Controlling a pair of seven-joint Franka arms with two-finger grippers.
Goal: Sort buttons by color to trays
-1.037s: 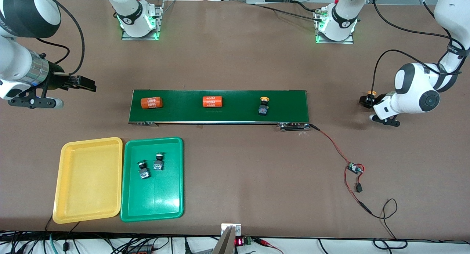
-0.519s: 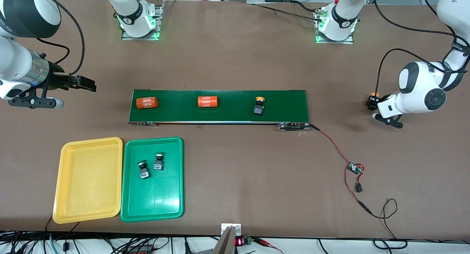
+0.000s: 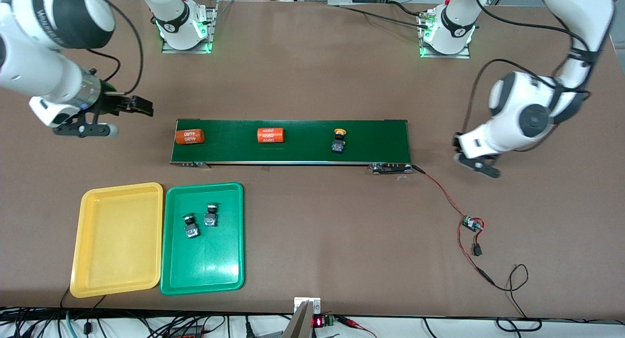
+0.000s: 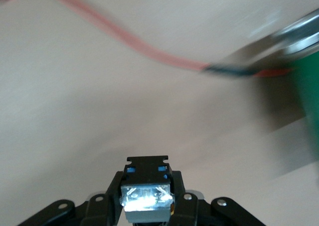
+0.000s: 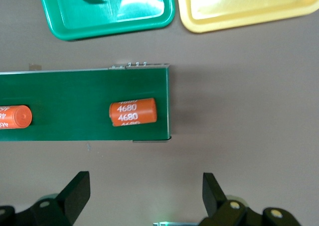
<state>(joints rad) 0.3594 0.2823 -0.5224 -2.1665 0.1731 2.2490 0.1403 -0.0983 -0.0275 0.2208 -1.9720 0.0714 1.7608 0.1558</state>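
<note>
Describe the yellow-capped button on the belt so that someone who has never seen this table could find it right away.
Find the long dark-green conveyor belt across the middle of the table. Three things lie on it in a row: the yellow-capped button is the one nearest the left arm's end. Its neighbours are two orange cylinders printed "4680"; it alone has a black body with a yellow mushroom cap.

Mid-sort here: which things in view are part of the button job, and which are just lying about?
Job: yellow-capped button on the conveyor belt; held button in the left gripper, over the table; two green-capped buttons in the green tray; yellow tray; right gripper, open, waiting.
Lying about: two orange cylinders on that belt; circuit board with red wires.
</note>
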